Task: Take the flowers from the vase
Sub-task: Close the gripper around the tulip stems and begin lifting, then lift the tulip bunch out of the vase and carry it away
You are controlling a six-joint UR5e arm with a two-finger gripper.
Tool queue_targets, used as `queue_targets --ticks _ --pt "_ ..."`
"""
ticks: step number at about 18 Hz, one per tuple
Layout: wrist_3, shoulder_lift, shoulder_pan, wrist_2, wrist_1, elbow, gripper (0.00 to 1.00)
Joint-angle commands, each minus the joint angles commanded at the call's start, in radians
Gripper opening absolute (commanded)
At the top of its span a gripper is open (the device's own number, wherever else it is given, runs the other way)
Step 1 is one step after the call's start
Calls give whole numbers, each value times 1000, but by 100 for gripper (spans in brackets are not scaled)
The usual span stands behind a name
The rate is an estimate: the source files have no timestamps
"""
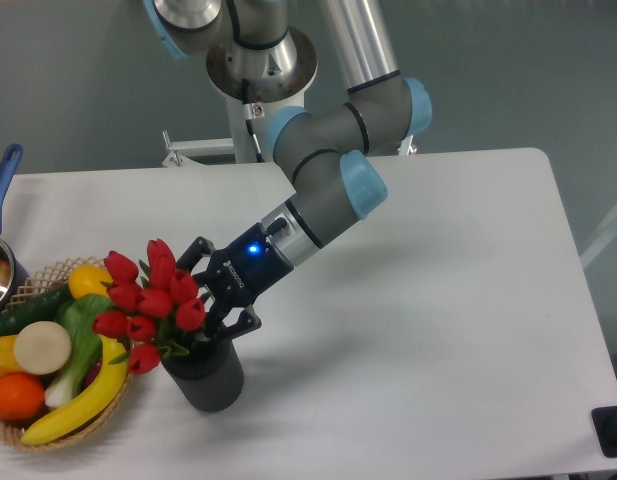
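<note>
Gripper (210, 300) w/ unreadable white logo, fingers around flowers (148, 302) in vase (208, 375), actual grip unclear

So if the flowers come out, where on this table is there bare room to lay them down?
The widest bare patch is the right side of the table, from the vase across to the far right edge. Another runs along the back edge, behind the basket. The left corner is crowded: basket, flowers, vase and gripper packed close together.

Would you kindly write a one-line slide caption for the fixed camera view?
UR5e gripper reaches into red tulip flowers standing in the dark ribbed vase, beside a wicker basket of produce.
</note>
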Motion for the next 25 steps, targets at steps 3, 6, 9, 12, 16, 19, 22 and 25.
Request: queue_targets --ticks 3,6,9,12,16,19,22,25 --pt "-6 3 17 0 0 5 0" --pt "-17 8 28 -2 0 6 0" --pt "-73 28 40 -14 0 20 0" --pt "-167 31 46 -51 0 66 0" --pt "-296 34 49 -72 0 127 0" --pt "-339 38 66 -110 0 140 0" --pt "-385 71 81 -138 0 147 0" --pt "-426 75 109 -192 -2 173 0"
